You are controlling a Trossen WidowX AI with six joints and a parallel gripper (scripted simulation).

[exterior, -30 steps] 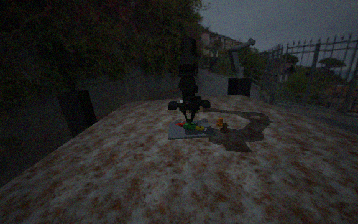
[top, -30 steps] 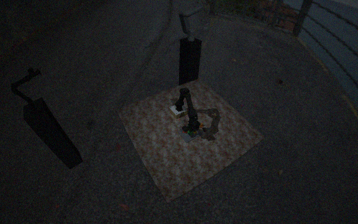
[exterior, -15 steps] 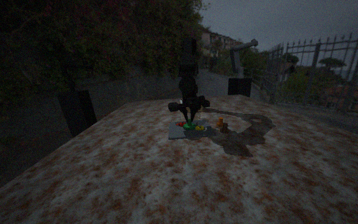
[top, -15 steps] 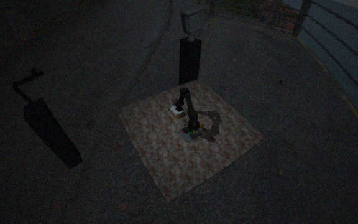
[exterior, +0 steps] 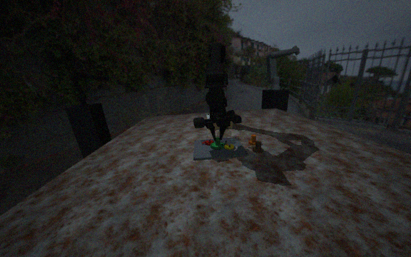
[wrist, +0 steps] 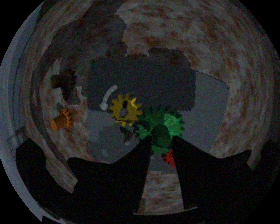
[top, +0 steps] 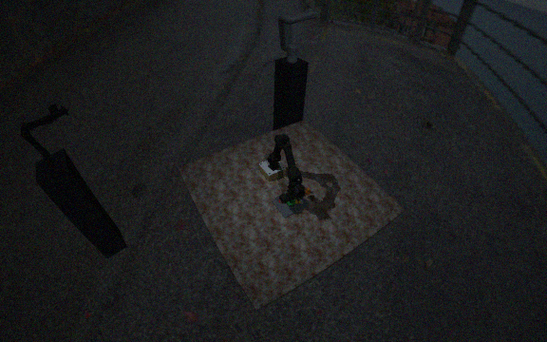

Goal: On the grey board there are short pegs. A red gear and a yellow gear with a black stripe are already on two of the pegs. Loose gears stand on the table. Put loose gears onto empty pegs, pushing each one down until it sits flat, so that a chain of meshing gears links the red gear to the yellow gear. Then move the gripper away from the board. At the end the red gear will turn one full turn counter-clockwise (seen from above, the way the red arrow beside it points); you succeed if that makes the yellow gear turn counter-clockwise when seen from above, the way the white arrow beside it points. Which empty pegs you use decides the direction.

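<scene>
In front of you, the flat square board (top: 285,209) (exterior: 202,154) (wrist: 211,105) is showing dull grey, darkening where shadow is falling. You are seeing a toothed round gear in green (top: 292,202) (exterior: 217,145) (wrist: 172,122), a small toothed gear in red (exterior: 207,142) (wrist: 168,158), and a toothed gear in yellow (exterior: 229,146) (wrist: 132,116) that is carrying a black stripe. The curved arrow (wrist: 106,98) is showing white. The toothed gear with an upright shaft (exterior: 253,139) (wrist: 61,121) is glowing orange. Your tabletop (top: 254,237) (exterior: 198,200) (wrist: 221,40) is wearing rusty brown blotches over greyish white, and your gripper (exterior: 218,139) (wrist: 161,139) is appearing black.
</scene>
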